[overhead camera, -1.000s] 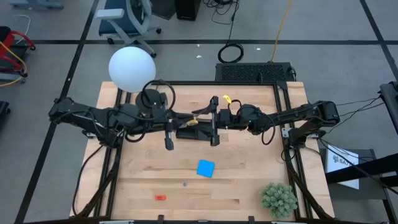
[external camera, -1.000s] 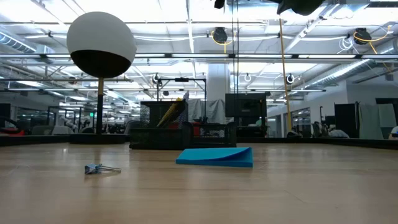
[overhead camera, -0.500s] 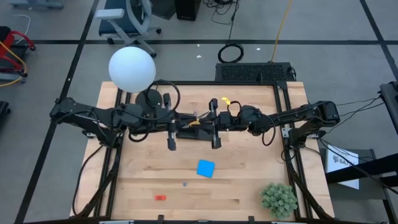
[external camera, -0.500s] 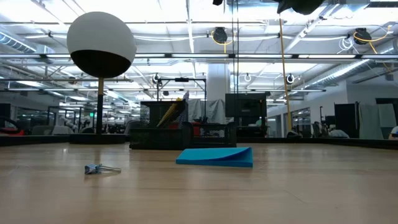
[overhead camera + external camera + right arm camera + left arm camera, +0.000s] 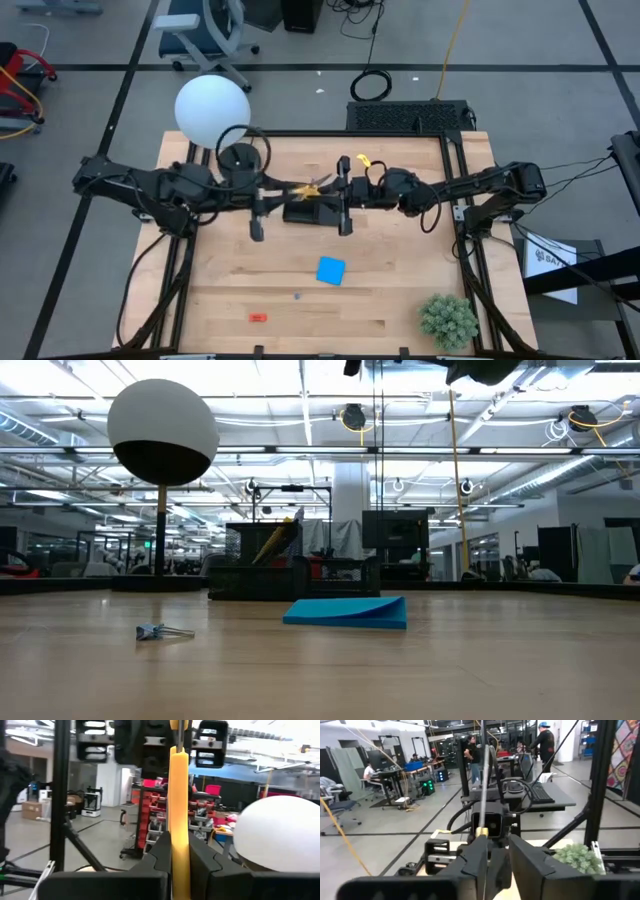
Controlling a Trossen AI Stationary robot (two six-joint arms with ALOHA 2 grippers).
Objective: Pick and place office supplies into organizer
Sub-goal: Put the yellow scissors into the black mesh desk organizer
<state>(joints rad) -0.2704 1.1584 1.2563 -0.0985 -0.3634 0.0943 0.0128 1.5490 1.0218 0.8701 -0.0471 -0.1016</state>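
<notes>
A pair of yellow-handled scissors (image 5: pixel 306 187) hangs in the air over the black organizer (image 5: pixel 300 213), between my two grippers. My right gripper (image 5: pixel 326 191) is shut on it. My left gripper (image 5: pixel 284 193) is level and faces it from the table's left. In the left wrist view its fingers (image 5: pixel 470 862) stand apart with the scissors' thin end (image 5: pixel 482 795) between them; whether they touch it does not show. The blue square pad (image 5: pixel 331 271) lies flat on the table nearer the front, and a small red piece (image 5: pixel 257 317) lies near the front edge. My right gripper pinches the scissors' yellow handle between its two fingers (image 5: pixel 160 852). It comes roughly level from the table's right, and the scissors run on along the fingers toward my left gripper. The scissors are lifted clear, above the organizer.
A lamp with a white globe (image 5: pixel 212 110) and a round black base (image 5: pixel 240 158) stands at the far left. A green plant ball (image 5: pixel 447 320) sits at the near right corner. A small clip (image 5: pixel 160 631) lies on the wood near the pad (image 5: pixel 345 612). The organizer (image 5: pixel 290 575) holds a yellowish item.
My left gripper has drawn back toward the table's left edge, away from my right gripper. The yellow-handled scissors have stayed with my right gripper over the organizer.
</notes>
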